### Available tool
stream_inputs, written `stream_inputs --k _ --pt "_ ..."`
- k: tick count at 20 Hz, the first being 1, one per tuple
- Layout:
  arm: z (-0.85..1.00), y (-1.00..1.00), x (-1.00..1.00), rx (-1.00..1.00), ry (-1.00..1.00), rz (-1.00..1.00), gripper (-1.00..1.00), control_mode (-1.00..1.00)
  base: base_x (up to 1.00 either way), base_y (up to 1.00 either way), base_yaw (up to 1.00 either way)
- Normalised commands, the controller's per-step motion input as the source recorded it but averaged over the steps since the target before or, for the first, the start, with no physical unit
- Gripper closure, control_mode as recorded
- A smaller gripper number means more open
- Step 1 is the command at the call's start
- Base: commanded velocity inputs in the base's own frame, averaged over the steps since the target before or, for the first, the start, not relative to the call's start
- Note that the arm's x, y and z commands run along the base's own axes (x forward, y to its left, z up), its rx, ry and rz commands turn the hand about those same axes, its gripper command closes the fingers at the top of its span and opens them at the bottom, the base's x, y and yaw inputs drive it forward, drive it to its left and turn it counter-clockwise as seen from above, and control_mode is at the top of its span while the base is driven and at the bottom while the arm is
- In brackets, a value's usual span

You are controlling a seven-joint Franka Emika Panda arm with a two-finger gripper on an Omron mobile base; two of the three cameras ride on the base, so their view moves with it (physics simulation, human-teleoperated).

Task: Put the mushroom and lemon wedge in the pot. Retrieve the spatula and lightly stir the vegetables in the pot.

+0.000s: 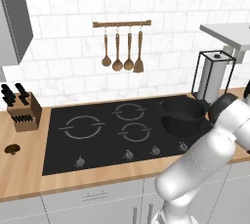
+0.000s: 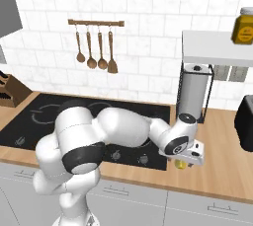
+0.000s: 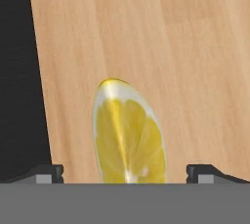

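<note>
The lemon wedge (image 3: pixel 128 130) lies on the wooden counter just right of the hob, bright yellow with a pale rind. My gripper (image 3: pixel 126 175) hangs low over it, open, with one fingertip (image 3: pixel 48 173) on each side and neither touching it. From the right base view the gripper (image 2: pixel 185 162) is down at the counter's front, over the lemon wedge (image 2: pixel 180 165). The black pot (image 1: pixel 183 115) sits on the hob's right rear ring. The brown mushroom (image 1: pixel 12 148) lies far left on the counter. The dark-bladed spatula is out of view.
A knife block (image 1: pixel 22 111) stands left of the hob (image 1: pixel 97 135). Wooden spoons and an all-brown spatula (image 1: pixel 138 52) hang on a wall rail. A paper towel holder (image 2: pixel 193 92) stands behind my hand, under a shelf holding a yellow jar (image 2: pixel 243 25). A dark appliance (image 2: pixel 245 121) is at the right.
</note>
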Motion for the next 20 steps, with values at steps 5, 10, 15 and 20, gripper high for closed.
stream_inputs --k 5,10,15,20 --pt "-0.24 -0.05 0.09 0.00 0.00 0.00 -1.00 -1.00 0.00 0.00 0.00" --pt "-0.04 -0.01 0.01 0.00 0.00 0.00 1.00 -1.00 0.00 0.00 0.00" --pt "-0.03 0.00 0.00 0.00 0.00 0.00 1.00 -1.00 0.00 0.00 0.00" --pt "0.22 0.20 -0.38 0.00 -0.09 0.01 1.00 -1.00 0.00 0.00 0.00"
